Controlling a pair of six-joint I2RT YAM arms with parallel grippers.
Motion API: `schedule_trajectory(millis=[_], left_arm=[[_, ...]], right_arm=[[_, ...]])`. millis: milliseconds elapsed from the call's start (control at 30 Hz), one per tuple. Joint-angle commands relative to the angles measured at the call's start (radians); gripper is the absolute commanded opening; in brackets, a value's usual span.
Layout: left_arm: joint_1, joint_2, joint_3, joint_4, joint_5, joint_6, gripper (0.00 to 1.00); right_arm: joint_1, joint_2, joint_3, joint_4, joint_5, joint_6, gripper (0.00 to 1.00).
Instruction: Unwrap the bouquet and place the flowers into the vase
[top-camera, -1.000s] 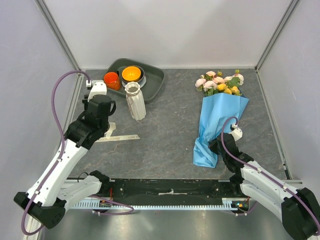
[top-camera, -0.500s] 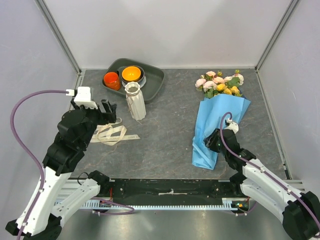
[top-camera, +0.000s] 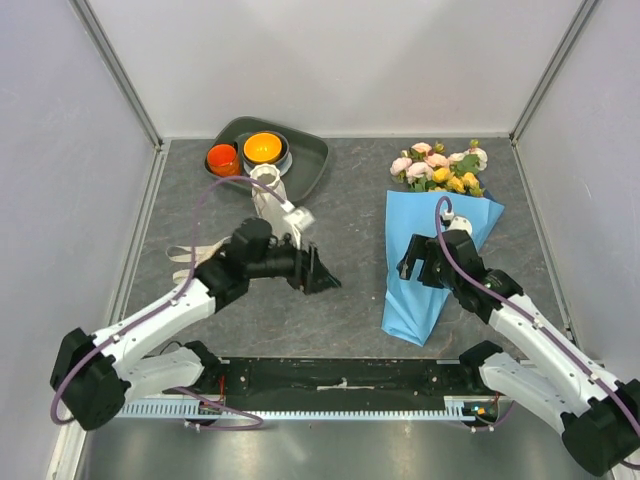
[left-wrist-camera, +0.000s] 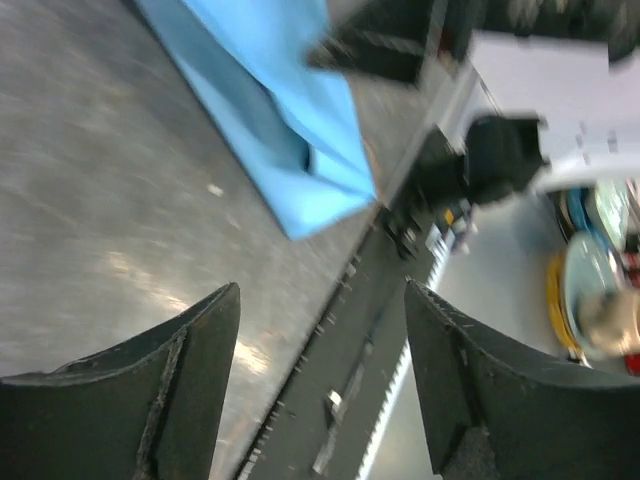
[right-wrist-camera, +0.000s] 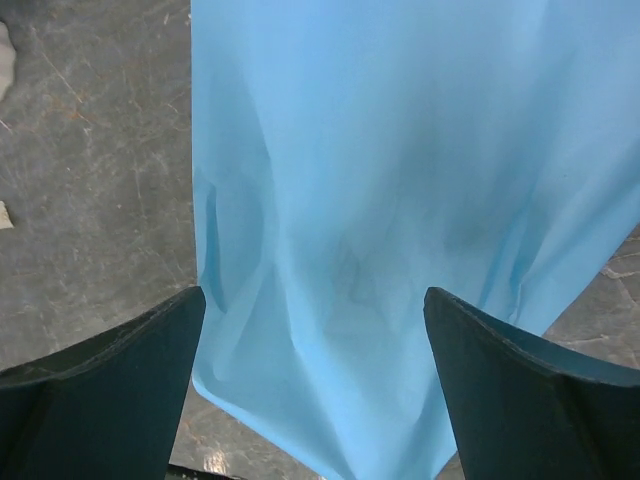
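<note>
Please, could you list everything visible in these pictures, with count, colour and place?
flowers: one bunch, pink and yellow, far right, sticking out of the paper cone
paper cone: one, blue, lying at right
ribbon: one, cream, loose on the table, left
vase: one, white, upright, near the tray
tray: one, dark grey, far left
large bowl: one, orange, in tray
small bowl: one, orange, in tray
table: one, grey
left tool: one, black, open, mid-table
right tool: one, black, open, over paper cone

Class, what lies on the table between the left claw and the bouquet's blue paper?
Nothing. Only bare grey table separates the left claw from the blue paper, as the top view shows.
</note>
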Motion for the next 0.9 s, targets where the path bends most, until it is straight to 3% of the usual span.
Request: schedule_trajectory(millis=[0,233,400,533,667,767,800,867], left_arm=[[-0.186,0.017,-0.033,0.172,-0.03,-0.07,0.71],[-0.3,0.089,-0.169,0.322,-0.076,-0.157,0.62],[-0.331,0.051,-0.208,0.321,-0.108,-0.156,0.63],[-0.331,-0.051,-0.238,0.256,-0.16,-0.136,0.64],[-0.333,-0.127,-0.251,0.161,-0.204,-0.095,0.64],[-0.333,-0.173,-0.264,0.112,-0.231,-0.073,0.65],[-0.331,-0.182,-0.269,0.105,-0.237,-0.068,0.65],[-0.333,-0.204,-0.274,0.092,-0.243,-0.055,0.65]], right_arm=[[0.002,0.057,0.095,-0.107,-0.033,-0.065,0.98],[0.132,0.134,0.288,-0.24,0.252,-0.047,0.98],[0.266,0.368,0.469,-0.381,0.47,0.002,0.98],[0.321,0.52,0.517,-0.363,0.515,0.032,0.97],[0.365,0.625,0.573,-0.349,0.564,0.041,0.83],[0.382,0.688,0.595,-0.332,0.564,0.042,0.62],[0.384,0.698,0.598,-0.332,0.567,0.041,0.49],[0.384,0.721,0.592,-0.338,0.583,0.05,0.42]])
